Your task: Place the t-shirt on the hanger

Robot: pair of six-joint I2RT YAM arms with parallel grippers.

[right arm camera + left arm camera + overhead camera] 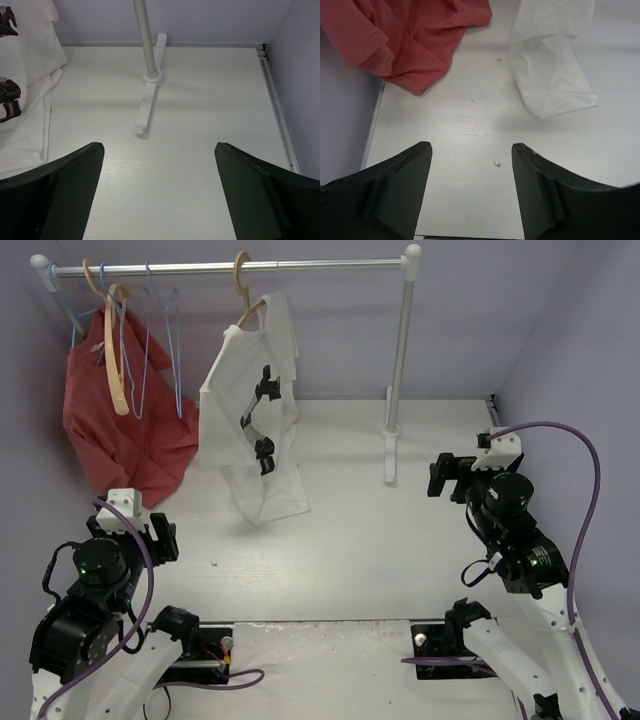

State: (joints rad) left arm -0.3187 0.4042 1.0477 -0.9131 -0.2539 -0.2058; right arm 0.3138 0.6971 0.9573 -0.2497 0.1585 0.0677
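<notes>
The white t-shirt (250, 430) with small black marks hangs on the tan wooden hanger (243, 285), whose hook sits over the rail. The shirt's lower hem hangs above the table. My left gripper (162, 537) is open and empty, high over the table at the front left, well short of the shirt. In the left wrist view (471, 147) the shirt's hem (550, 65) lies ahead to the right. My right gripper (447, 477) is open and empty at the right. In the right wrist view (159, 147) the shirt (30, 100) is at the far left.
A red garment (120, 430) hangs on a paler hanger (115, 370) at the rail's left end, beside thin blue wire hangers (172, 330). The rail (320, 265) rests on a white post (400, 350) with a foot (147, 100). Purple walls close the back and right.
</notes>
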